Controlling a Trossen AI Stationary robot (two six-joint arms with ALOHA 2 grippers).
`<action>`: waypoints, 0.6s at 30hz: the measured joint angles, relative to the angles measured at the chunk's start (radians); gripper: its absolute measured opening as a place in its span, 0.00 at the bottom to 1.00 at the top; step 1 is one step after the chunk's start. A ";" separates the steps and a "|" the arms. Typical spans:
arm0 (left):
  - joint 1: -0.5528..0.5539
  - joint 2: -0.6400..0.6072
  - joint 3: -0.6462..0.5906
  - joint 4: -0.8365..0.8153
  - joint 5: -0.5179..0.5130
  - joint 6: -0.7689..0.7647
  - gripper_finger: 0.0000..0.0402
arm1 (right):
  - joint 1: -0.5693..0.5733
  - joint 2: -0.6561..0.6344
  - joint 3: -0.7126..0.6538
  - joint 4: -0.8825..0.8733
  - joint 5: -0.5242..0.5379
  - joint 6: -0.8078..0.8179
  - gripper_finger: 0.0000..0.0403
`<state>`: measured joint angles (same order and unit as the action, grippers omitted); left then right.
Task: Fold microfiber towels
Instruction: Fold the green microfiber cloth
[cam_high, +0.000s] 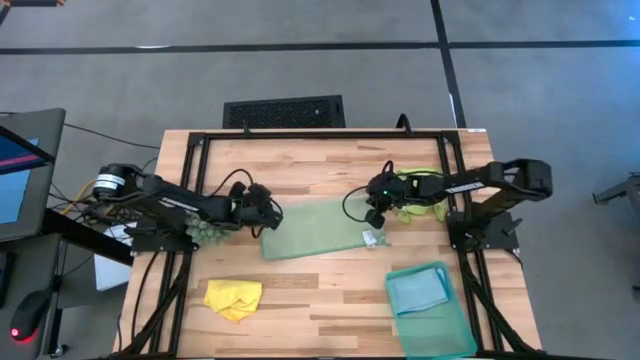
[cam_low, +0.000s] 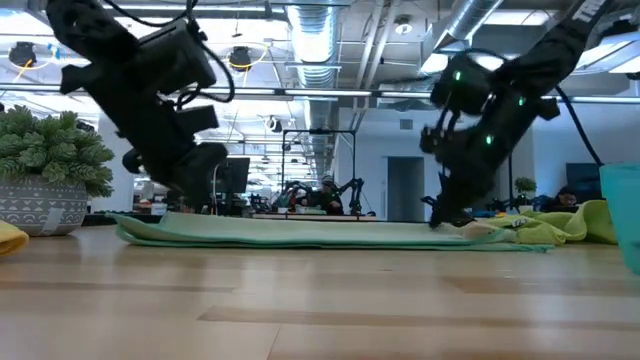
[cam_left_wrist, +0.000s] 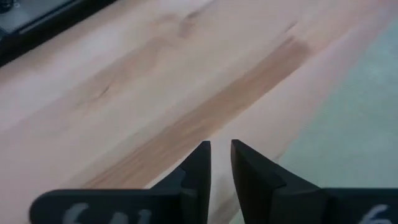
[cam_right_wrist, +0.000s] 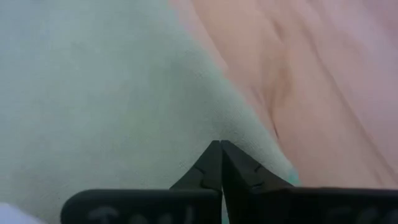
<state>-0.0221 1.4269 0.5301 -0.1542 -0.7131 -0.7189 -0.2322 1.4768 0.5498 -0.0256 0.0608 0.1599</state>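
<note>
From above, you see the pale sage towel (cam_high: 315, 229) flat mid-worktop (cam_high: 320, 160), left pincer (cam_high: 268, 214) at its left edge, right pincer (cam_high: 374, 232) at its right corner. Bare wood lies behind it. The yellow towel (cam_high: 233, 298) sits front left, the blue towel (cam_high: 418, 290) in the teal tray (cam_high: 440, 335).

At worktop height, only the right pincer touches the towel; the left hovers by its left end.

Left wrist: fingers (cam_left_wrist: 200, 165) narrowly apart at the towel's border, not holding it.

Right wrist: fingers (cam_right_wrist: 211, 163) pressed together on the sage corner.
</note>
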 joint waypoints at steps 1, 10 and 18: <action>-0.001 0.000 0.008 0.000 0.002 0.001 0.13 | 0.004 -0.024 0.001 0.001 -0.001 0.000 0.05; -0.007 0.000 -0.018 0.118 0.124 0.038 0.08 | 0.021 0.009 0.000 0.071 0.050 -0.001 0.06; 0.009 0.000 -0.099 0.226 0.155 0.026 0.01 | 0.021 0.127 0.006 0.110 0.057 0.006 0.05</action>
<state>-0.0134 1.4269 0.4307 0.0720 -0.5583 -0.6925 -0.2108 1.6034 0.5556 0.0841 0.1181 0.1654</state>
